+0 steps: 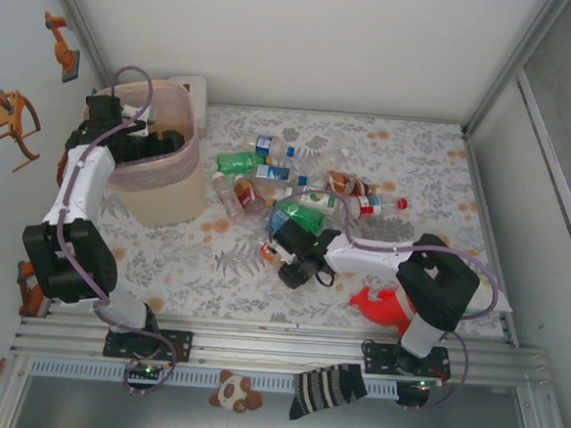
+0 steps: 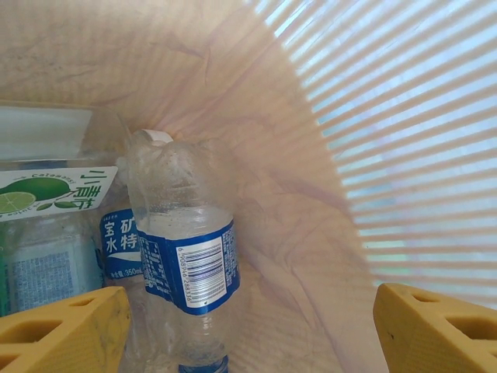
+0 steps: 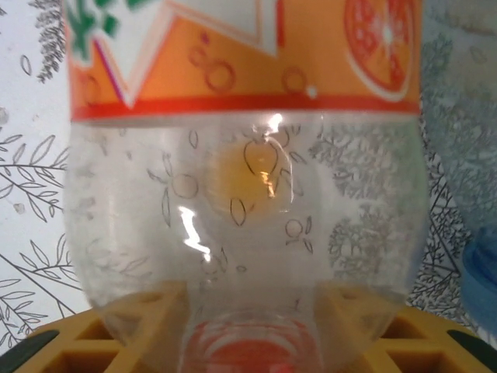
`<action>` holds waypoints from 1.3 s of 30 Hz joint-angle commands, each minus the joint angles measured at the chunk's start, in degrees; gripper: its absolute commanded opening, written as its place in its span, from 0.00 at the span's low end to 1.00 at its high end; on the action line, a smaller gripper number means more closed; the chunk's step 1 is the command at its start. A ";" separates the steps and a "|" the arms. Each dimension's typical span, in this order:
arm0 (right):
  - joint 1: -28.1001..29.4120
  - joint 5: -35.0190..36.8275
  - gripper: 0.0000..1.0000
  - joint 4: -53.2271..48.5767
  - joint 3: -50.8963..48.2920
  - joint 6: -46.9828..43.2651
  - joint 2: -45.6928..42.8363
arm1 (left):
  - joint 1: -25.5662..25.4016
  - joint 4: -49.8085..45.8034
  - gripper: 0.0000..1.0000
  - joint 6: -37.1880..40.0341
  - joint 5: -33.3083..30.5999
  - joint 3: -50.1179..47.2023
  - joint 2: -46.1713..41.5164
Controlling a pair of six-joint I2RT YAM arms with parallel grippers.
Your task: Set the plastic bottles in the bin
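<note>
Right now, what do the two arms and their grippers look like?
The left arm and right arm have white links, black joints and a looping lilac cable each. The left gripper and right gripper have yellow fingers with moulded recesses.

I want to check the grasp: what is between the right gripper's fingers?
An orange-labelled clear bottle, its neck end between the fingers of the right gripper, shown in the right wrist view.

Bright even light; glare glints on the blurred bottle (image 3: 241, 202).
</note>
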 commanded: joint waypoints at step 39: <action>3.02 -0.51 0.16 -0.16 4.21 -1.95 -22.56 | 3.93 16.43 0.86 -1.94 1.25 -9.34 -18.10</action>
